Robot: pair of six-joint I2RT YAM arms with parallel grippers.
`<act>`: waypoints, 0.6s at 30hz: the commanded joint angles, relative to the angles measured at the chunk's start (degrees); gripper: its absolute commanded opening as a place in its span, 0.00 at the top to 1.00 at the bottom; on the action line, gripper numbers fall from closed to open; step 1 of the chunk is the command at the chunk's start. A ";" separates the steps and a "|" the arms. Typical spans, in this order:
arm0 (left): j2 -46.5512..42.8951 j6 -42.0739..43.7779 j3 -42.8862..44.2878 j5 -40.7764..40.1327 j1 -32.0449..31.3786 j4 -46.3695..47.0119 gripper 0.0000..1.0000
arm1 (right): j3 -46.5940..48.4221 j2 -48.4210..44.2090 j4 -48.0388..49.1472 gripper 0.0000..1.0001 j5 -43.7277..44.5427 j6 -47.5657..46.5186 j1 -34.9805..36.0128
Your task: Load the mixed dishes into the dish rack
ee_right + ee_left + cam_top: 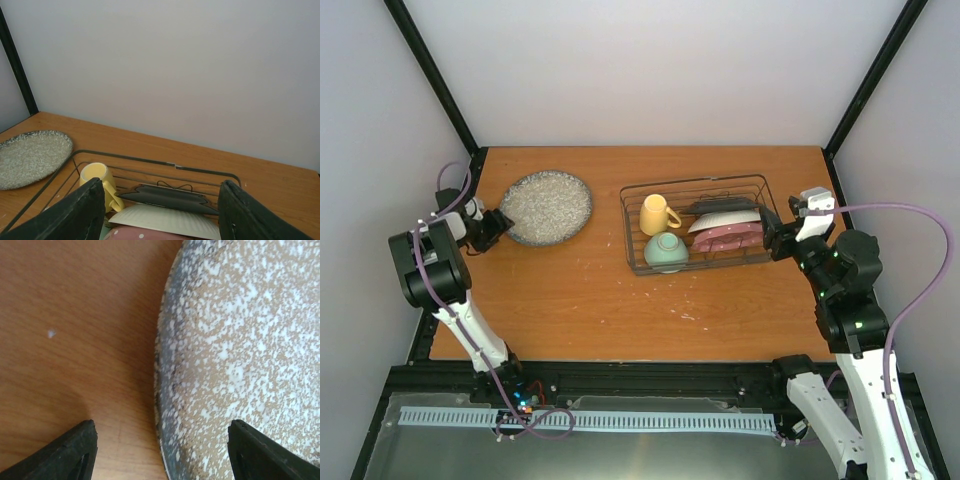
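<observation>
Fingers on the left arm (492, 227) stand wide and straddle the left rim of the speckled plate (547, 207), one tip over bare bench (580, 300) and the other above the plate's face. That looks to me like the set-up for an edge pinch, since a plate lying flat offers nothing else to grab. It sits at the far left, well apart from the dish rack (695, 181), and is the one dish not yet loaded. In the rack, the yellow mug (657, 213) and mint bowl (666, 251) fill the left end. The dark plate (720, 205), cream plate (725, 220) and pink plate (730, 238) lean together to the right. The right fingers (772, 240) hover parted at the rack's right end, gripping nothing I can see, probably waiting.
</observation>
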 commanded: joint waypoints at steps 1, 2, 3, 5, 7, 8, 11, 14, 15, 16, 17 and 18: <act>4.04 1.31 2.21 3.17 -0.04 1.22 0.28 | 0.25 0.38 1.08 0.38 -0.60 0.33 -0.31; 4.90 1.16 2.37 4.21 0.01 1.48 0.30 | 0.29 0.48 1.12 0.38 -0.67 0.35 -0.31; 5.72 0.91 2.55 5.05 0.03 1.74 0.31 | 0.32 0.52 1.17 0.38 -0.69 0.33 -0.30; 7.26 0.41 2.72 6.74 0.01 2.53 0.34 | 0.33 0.44 1.12 0.38 -0.57 0.17 -0.31; 8.75 0.12 2.95 8.32 0.02 3.24 0.37 | 0.37 0.38 1.04 0.38 -0.14 -0.07 -0.31; 9.42 -0.05 3.04 9.16 0.05 3.54 0.39 | 0.41 0.43 1.04 0.38 0.00 -0.22 -0.31; 11.41 -0.12 3.43 11.17 -0.01 3.97 0.49 | 0.48 0.49 1.07 0.38 0.09 -0.42 -0.31; 13.02 -0.01 3.67 12.48 -0.03 4.26 0.64 | 0.50 0.70 1.37 0.38 0.05 -0.46 -0.31; 13.45 0.06 3.55 12.87 -0.03 4.39 0.70 | 0.57 0.89 1.47 0.38 -0.03 -0.52 -0.31; 13.75 0.17 3.51 13.27 -0.03 4.48 0.77 | 0.59 0.96 1.52 0.38 -0.07 -0.47 -0.31; 14.03 0.17 3.50 13.69 0.02 4.48 0.84 | 0.59 0.97 1.61 0.38 -0.03 -0.49 -0.27; 14.30 0.25 3.46 14.07 0.02 4.49 0.91 | 0.53 1.04 1.79 0.38 -0.05 -0.44 -0.31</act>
